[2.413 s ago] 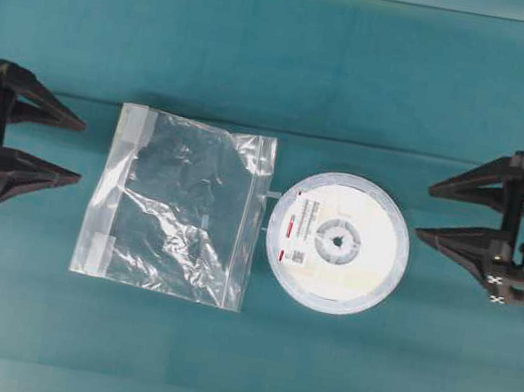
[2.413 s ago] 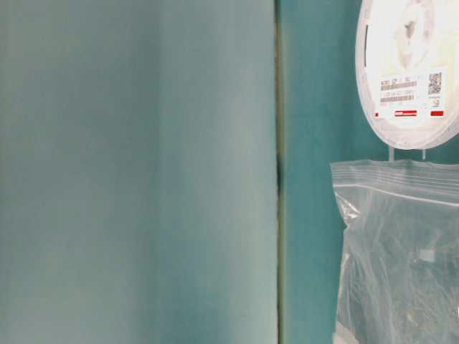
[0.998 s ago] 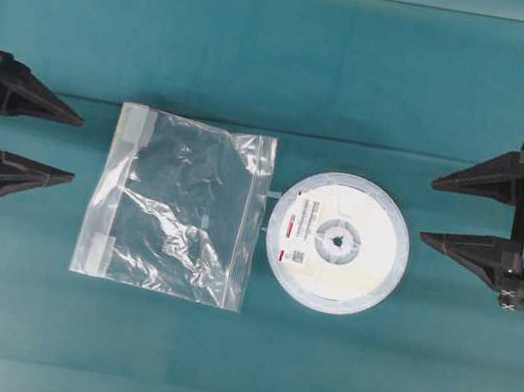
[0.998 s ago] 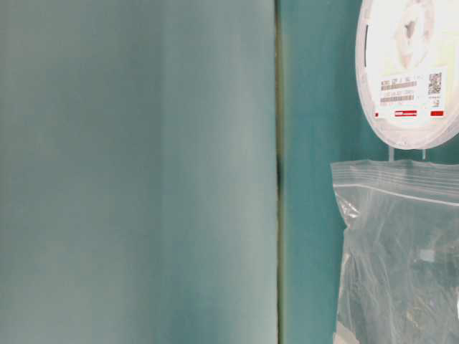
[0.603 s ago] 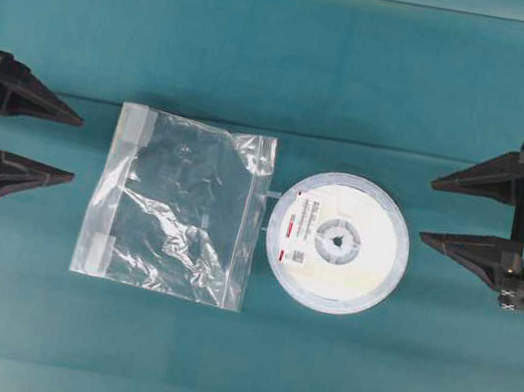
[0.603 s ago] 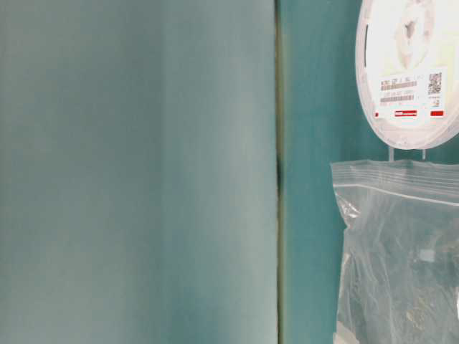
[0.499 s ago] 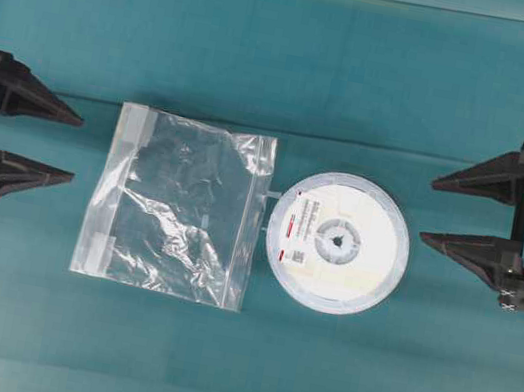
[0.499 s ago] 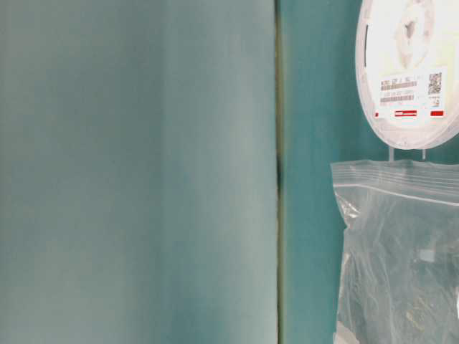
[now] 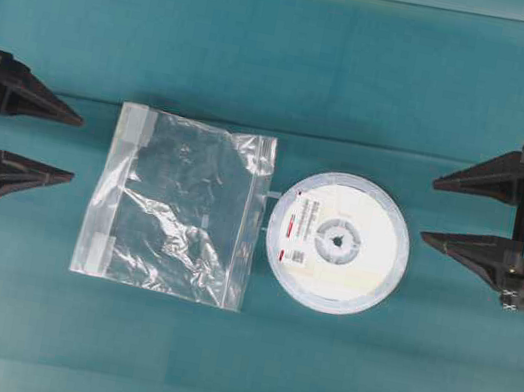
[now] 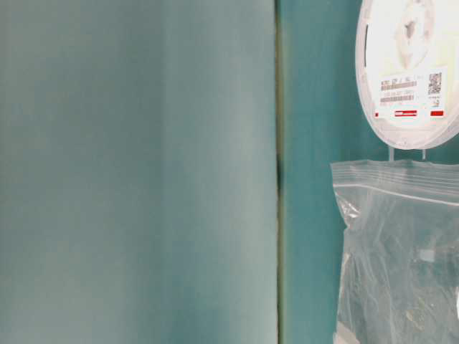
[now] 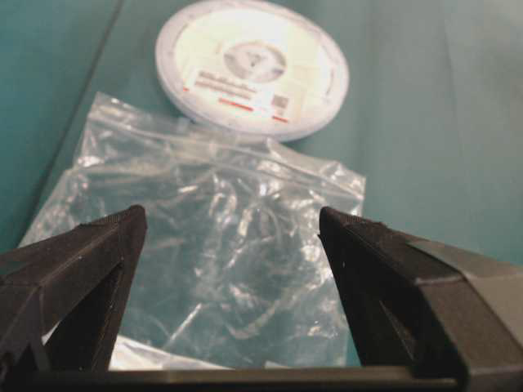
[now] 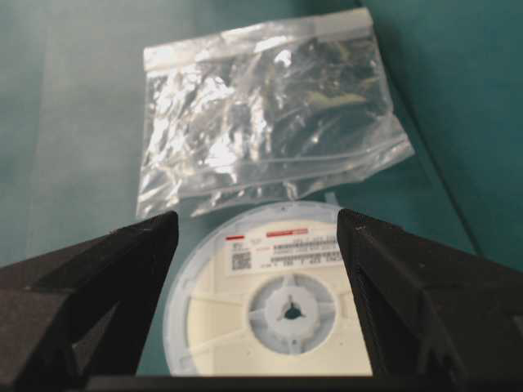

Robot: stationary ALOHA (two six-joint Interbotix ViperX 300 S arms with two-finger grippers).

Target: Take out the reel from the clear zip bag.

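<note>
1. The surface (image 9: 288,48) is covered edge to edge in plain teal material, with a faint horizontal crease line running across it behind the objects.
2. In the table-level view a dark vertical seam (image 10: 278,172) divides a paler, blurred teal zone on the left from a deeper teal zone on the right. No room detail beyond the teal covering is visible in any view.
3. The reel (image 9: 337,242) lies flat on the surface, fully outside the clear zip bag (image 9: 179,205) and just beside the bag's right edge in the overhead view. Its label, with red stripe and code, faces up.
4. The clear zip bag lies flat and crinkled, left of the reel. No object can be made out inside it.
5. The left tool (image 9: 72,147) is at the left edge of the overhead view, well apart from the bag, with its 2 fingers spread wide and nothing between them.
6. The right tool (image 9: 432,212) is at the right edge, well apart from the reel, with its 2 fingers likewise spread wide and nothing between them.
7. Both arms are cut off by the overhead frame edges.
8. In the table-level view the reel and the bag are each cropped by the right edge.
9. The label text is too small to read.
</note>
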